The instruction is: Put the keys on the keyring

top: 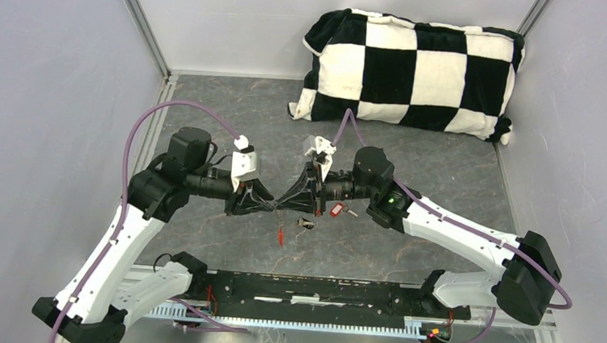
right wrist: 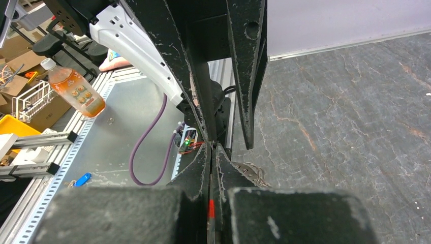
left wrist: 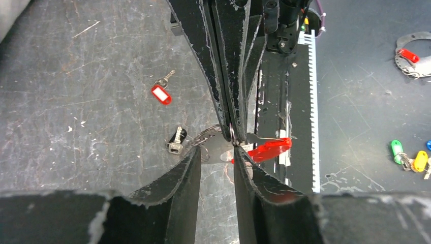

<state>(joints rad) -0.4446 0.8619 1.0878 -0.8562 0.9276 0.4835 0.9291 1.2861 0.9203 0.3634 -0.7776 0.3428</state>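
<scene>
Keyring (left wrist: 267, 150) hangs clamped in the right pincer (left wrist: 231, 129), left pincer (left wrist: 217, 153) apart, both reaching inward tip-to-tip

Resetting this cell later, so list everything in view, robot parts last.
table: one, grey, under everything
pillow: one, black-and-white checked, table's far right
red key: one, red head, lying on table
dark key: one, blackish head, beside the rings
keyring: one, silver rings, red fob, in right gripper
key tags: several, red, green, yellow, beyond the rail
bottle: one, orange, off the table
left gripper: one, black, open around the rings
right gripper: one, black, shut on keyring
</scene>
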